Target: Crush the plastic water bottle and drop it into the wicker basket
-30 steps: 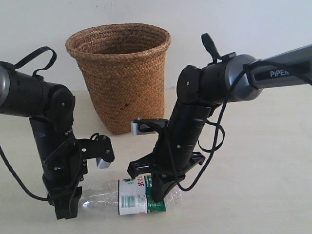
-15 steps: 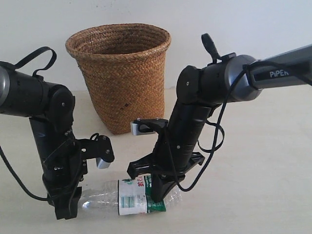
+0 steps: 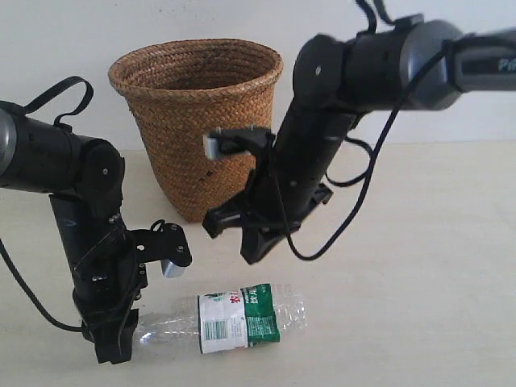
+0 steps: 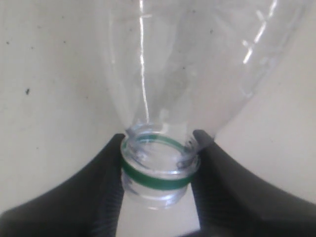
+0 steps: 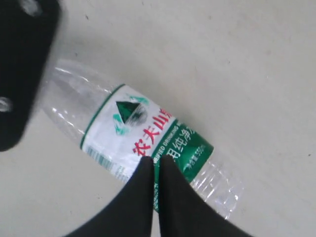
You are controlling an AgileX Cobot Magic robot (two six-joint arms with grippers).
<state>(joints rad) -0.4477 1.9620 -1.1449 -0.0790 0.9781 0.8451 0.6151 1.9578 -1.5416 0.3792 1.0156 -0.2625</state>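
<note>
The plastic water bottle (image 3: 238, 321) lies on its side on the table, clear with a white-and-green label. My left gripper (image 3: 113, 348) is shut on its neck, and in the left wrist view both fingers press at the green neck ring (image 4: 155, 178). My right gripper (image 3: 251, 251) hangs above the bottle's middle without touching it. In the right wrist view its fingers (image 5: 170, 197) are shut with only a sliver between them, and the label (image 5: 143, 131) shows beneath. The wicker basket (image 3: 201, 137) stands upright behind both arms.
The pale table (image 3: 427, 282) stretches to the right of the bottle. A white wall (image 3: 64, 32) rises behind the basket. Black cables (image 3: 355, 234) loop off the right arm. The left arm's black body (image 5: 19, 74) shows beside the bottle in the right wrist view.
My right gripper has risen from the bottle's label to well above it. The bottle has shifted slightly rightward. The left arm has hardly moved.
</note>
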